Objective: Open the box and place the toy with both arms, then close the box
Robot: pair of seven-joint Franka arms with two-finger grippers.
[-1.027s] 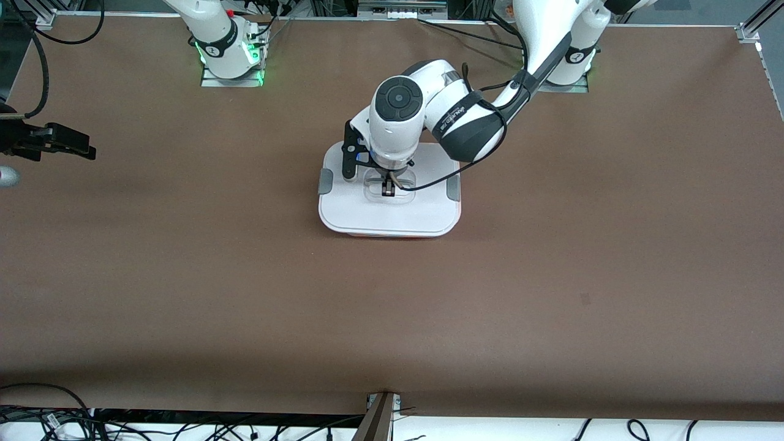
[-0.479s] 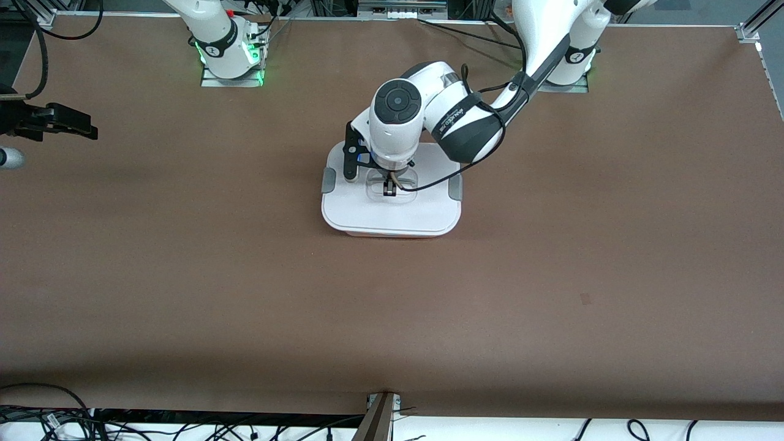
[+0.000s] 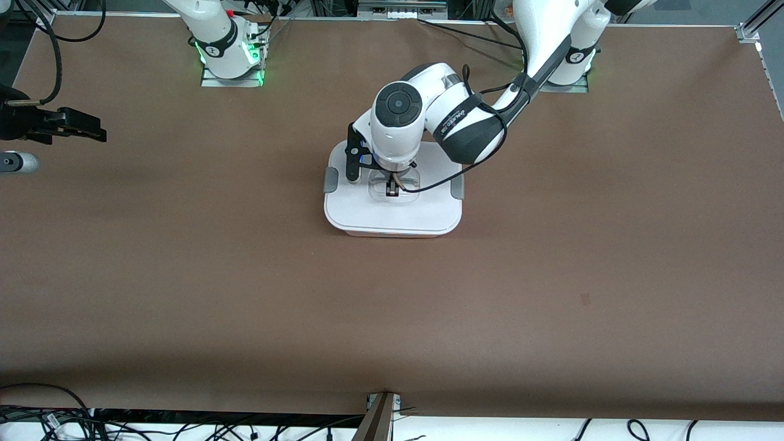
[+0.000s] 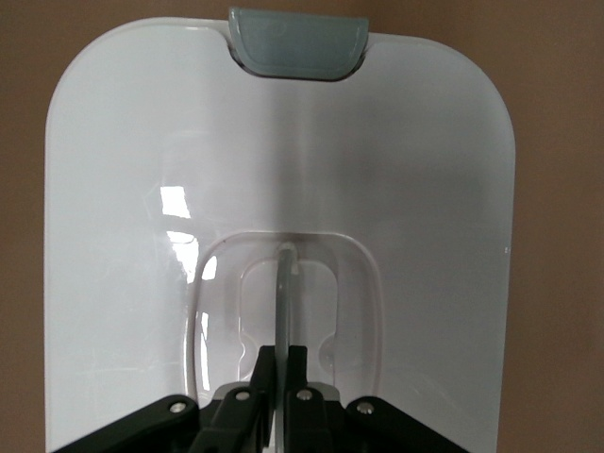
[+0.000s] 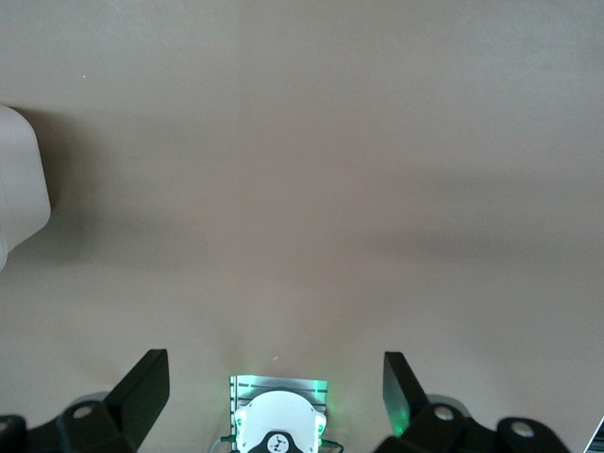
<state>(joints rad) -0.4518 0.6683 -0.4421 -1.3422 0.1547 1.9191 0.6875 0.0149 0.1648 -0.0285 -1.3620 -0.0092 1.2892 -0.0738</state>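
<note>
The box (image 3: 392,231) stands in the middle of the table under its flat white lid (image 3: 361,211), with a grey clip (image 3: 331,179) at each end. My left gripper (image 3: 392,191) reaches down onto the lid and is shut on the clear top handle (image 3: 399,182). In the left wrist view the thin handle (image 4: 285,283) stands edge-on between the pinched fingers of the left gripper (image 4: 283,363), with one clip (image 4: 297,42) on the lid (image 4: 123,236). My right gripper (image 3: 92,131) hangs open and empty over the right arm's end of the table. The toy is out of view.
The two arm bases (image 3: 229,52) (image 3: 566,61) stand along the table edge farthest from the front camera. In the right wrist view the right arm's base (image 5: 278,425) shows between the spread fingers of the right gripper (image 5: 274,363). Cables lie past the table's near edge (image 3: 184,429).
The right gripper has drifted away from the front camera and slightly toward the table's middle. The lid, held by the left gripper, has shifted a little toward the left arm's end.
</note>
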